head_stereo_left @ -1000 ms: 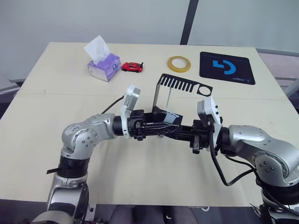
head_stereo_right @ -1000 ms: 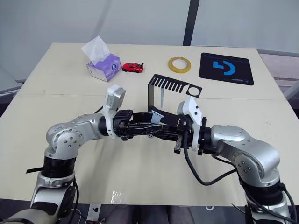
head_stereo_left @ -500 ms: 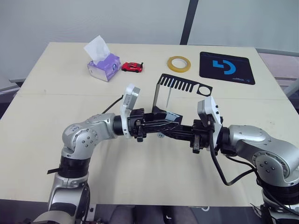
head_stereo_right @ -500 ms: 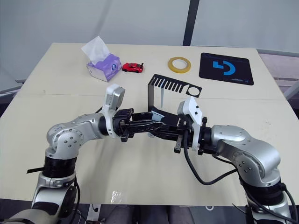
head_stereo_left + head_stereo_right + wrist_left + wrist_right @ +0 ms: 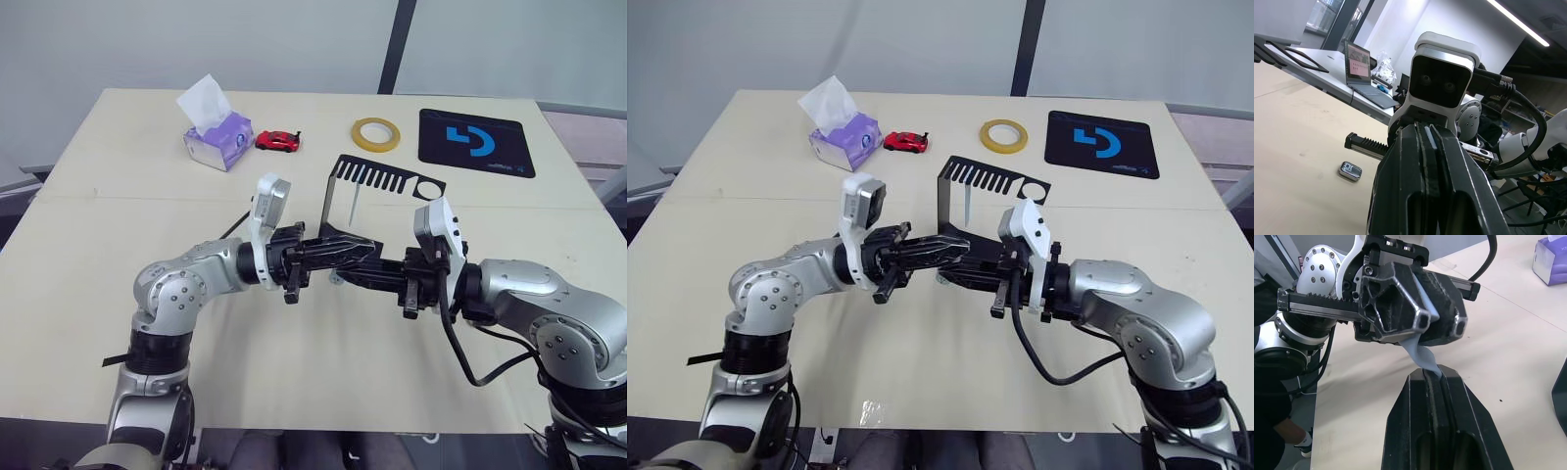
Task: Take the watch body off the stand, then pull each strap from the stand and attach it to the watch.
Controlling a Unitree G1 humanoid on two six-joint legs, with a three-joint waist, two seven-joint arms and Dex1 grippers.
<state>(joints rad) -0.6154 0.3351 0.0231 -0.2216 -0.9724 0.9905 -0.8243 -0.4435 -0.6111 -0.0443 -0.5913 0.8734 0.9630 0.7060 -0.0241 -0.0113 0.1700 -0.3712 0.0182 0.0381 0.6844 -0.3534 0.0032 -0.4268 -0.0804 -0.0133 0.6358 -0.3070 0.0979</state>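
A pale strap is pinched at both ends, left gripper and right gripper each closed on it, above the table in front of the stand. It twists between them, so it is judged soft and light, best held near the tips. The watch body lies loose on the table; the other strap hangs from the stand's comb.

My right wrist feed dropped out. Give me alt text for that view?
Both grippers pinch one pale grey-blue strap between them: the right gripper holds its near end, the left gripper its far end, above the beige table. A purple tissue box sits at the far corner.
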